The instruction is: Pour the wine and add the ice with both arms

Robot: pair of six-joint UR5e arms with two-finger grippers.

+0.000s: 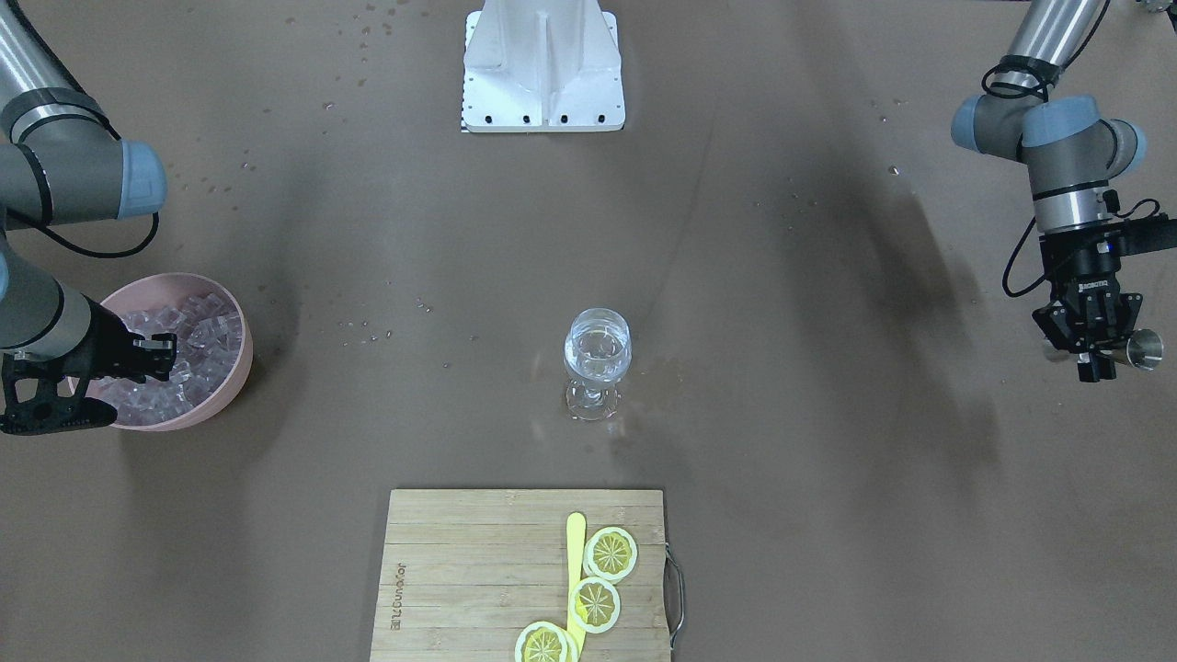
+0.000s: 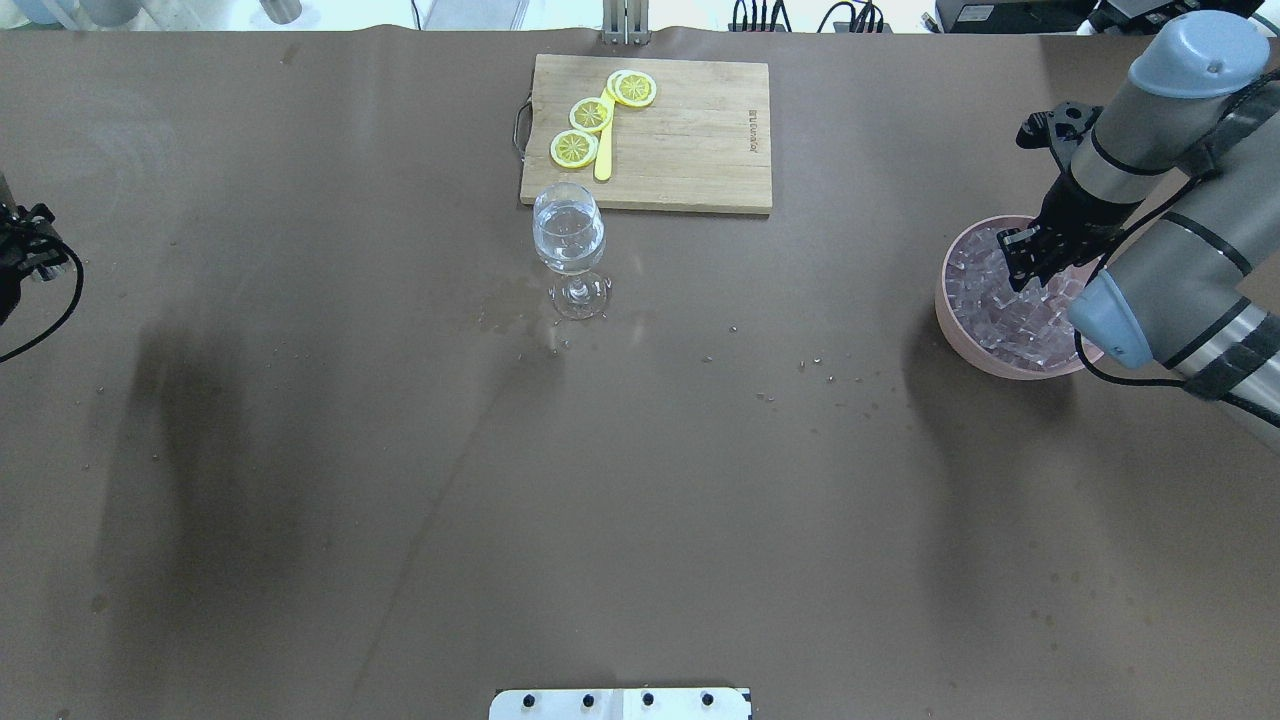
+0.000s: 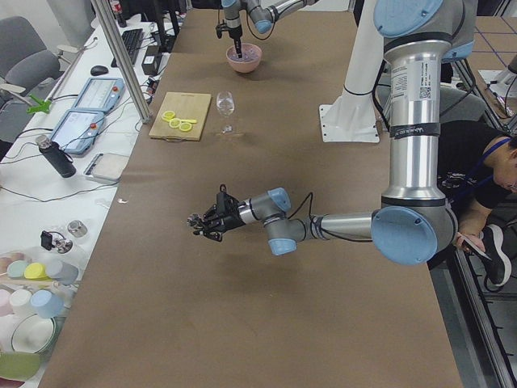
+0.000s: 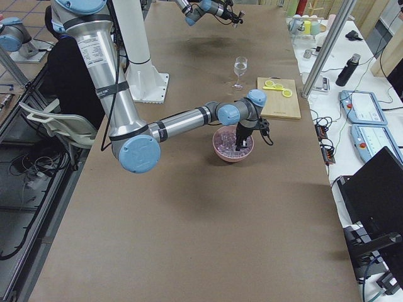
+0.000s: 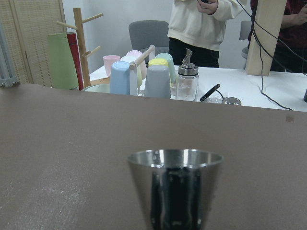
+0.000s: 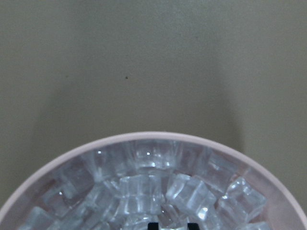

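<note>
Brown paper covers the long bench (image 2: 640, 500), speckled with droplets and damp beside the clear stemmed wine glass (image 2: 572, 258) at its middle. The glass holds a little colourless wine (image 2: 568, 238). Beyond it, a bamboo cutting board (image 2: 700, 140) carries yellow lemon slices (image 2: 590, 113).

At the right end, the right pincer (image 2: 1020, 262) dips into a round pink bowl (image 2: 985, 358) heaped with glassy ice cubes (image 2: 990, 315). Its wrist camera shows two black tips slightly apart among the cubes; whether they grip one cannot be told.

At the left end, the left pincer (image 1: 1108, 354) clamps a shiny steel measuring cup (image 1: 1145, 349). Its wrist view shows the room behind: pastel mugs (image 5: 158, 79) and a person in a cream sweater (image 5: 204, 24).
</note>
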